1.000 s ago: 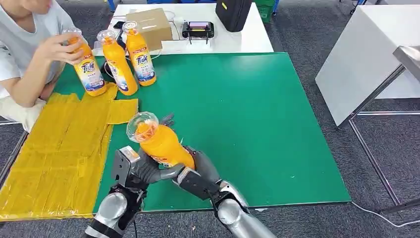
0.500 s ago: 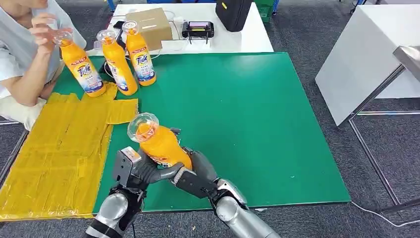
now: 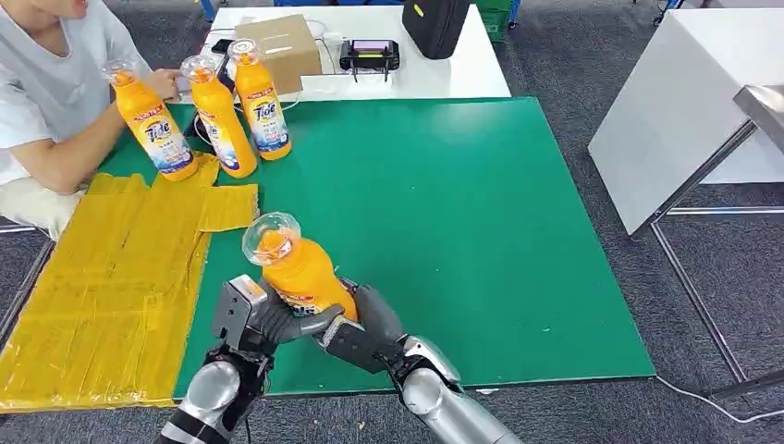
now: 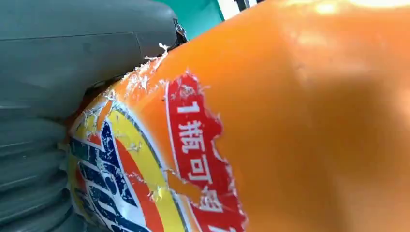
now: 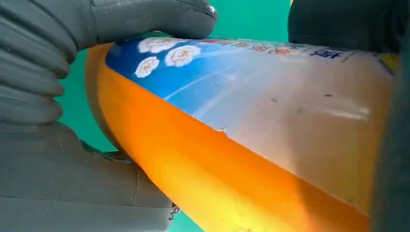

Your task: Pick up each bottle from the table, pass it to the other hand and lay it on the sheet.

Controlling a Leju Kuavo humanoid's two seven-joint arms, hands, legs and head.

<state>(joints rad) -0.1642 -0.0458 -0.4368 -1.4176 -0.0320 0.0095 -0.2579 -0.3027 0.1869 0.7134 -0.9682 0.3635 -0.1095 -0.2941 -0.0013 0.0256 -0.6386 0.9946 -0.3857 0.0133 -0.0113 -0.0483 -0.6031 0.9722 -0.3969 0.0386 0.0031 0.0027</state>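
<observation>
— Green desk [image 3: 481, 213], yellow sheet [image 3: 102, 287] off to the left robot hand's [image 3: 263, 322] outer side. Where's the bottle [image 3: 296, 268]?
— Tilted, between both: left robot hand wraps its lower body, right robot hand [image 3: 365, 328] grips it too. Three standing bottles [image 3: 217, 116] well beyond, by a person [image 3: 46, 102].

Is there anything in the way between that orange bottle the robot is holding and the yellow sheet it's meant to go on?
Nothing visible blocks it. The held bottle sits above the green mat, with the yellow sheet to its left, and that near part lies bare. The three standing bottles are at the sheet's far end.
</observation>
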